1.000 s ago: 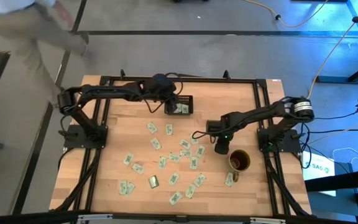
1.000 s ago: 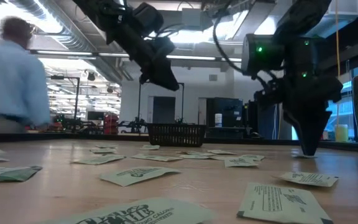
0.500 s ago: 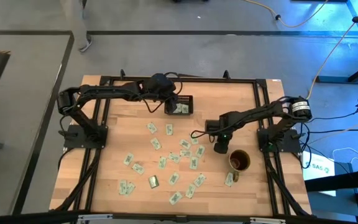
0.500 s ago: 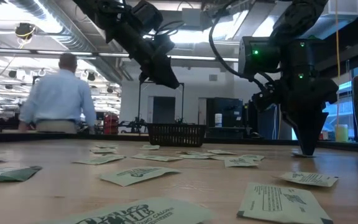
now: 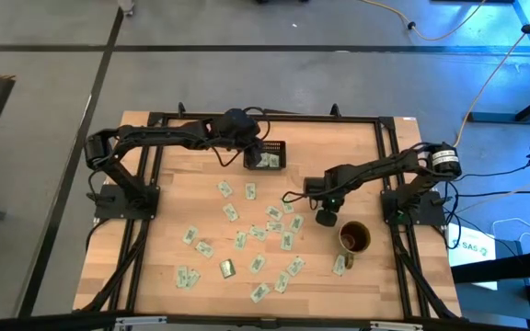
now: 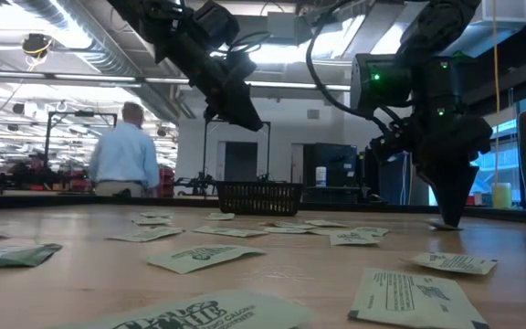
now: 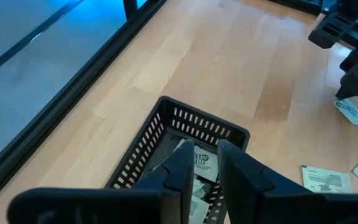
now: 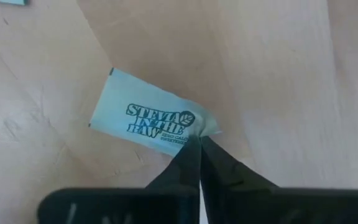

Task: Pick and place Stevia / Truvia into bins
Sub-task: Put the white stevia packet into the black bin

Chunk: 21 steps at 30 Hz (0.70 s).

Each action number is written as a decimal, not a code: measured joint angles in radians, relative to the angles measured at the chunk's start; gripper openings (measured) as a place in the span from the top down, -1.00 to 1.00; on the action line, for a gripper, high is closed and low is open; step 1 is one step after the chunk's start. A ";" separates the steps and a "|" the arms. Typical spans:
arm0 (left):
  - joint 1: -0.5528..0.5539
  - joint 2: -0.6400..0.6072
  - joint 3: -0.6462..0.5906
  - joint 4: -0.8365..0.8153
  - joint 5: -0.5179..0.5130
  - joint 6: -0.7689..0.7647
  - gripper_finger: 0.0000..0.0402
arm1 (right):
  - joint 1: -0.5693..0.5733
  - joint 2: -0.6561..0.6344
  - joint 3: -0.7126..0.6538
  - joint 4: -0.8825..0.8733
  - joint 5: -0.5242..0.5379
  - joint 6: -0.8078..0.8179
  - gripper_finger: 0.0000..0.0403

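At centre right of the high view the right gripper (image 8: 199,142) has pinched shut on just one corner of a Stevia packet (image 8: 148,122) lying flat on the table (image 5: 173,198), a thin hold that could slip or tear on lifting. Farther off, the left gripper (image 7: 205,163) hangs part-open and empty over the black bin (image 7: 205,127), so crowding there risks a collision.

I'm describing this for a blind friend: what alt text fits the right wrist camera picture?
The right gripper, its dark jaws closed, pinches one corner of a pale green Stevia packet lying flat on the wooden table. The packet's printed side faces up.
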<state>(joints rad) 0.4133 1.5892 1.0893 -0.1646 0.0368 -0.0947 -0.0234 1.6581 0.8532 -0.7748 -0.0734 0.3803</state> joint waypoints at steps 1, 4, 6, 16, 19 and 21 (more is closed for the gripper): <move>0.000 -0.002 0.000 -0.006 0.005 -0.005 0.66 | -0.003 -0.010 0.003 -0.001 -0.003 0.001 0.99; -0.001 -0.004 0.000 -0.019 0.009 -0.017 0.67 | -0.018 -0.067 0.028 0.008 -0.012 0.014 0.99; -0.001 -0.012 0.000 -0.055 0.014 -0.017 0.68 | -0.032 -0.096 0.044 0.003 -0.008 0.029 0.99; -0.001 -0.162 0.000 -0.210 0.010 0.050 0.70 | -0.135 -0.144 0.279 -0.002 0.095 -0.023 1.00; -0.001 -0.214 0.000 -0.256 0.010 0.053 0.69 | -0.174 -0.118 0.374 -0.006 0.126 -0.073 1.00; -0.001 -0.239 0.000 -0.279 0.010 0.053 0.69 | -0.203 -0.093 0.442 0.003 0.130 -0.107 1.00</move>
<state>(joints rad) 0.4122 1.3501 1.0893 -0.4436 0.0467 -0.0418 -0.2266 1.5648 1.2956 -0.7723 0.0566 0.2731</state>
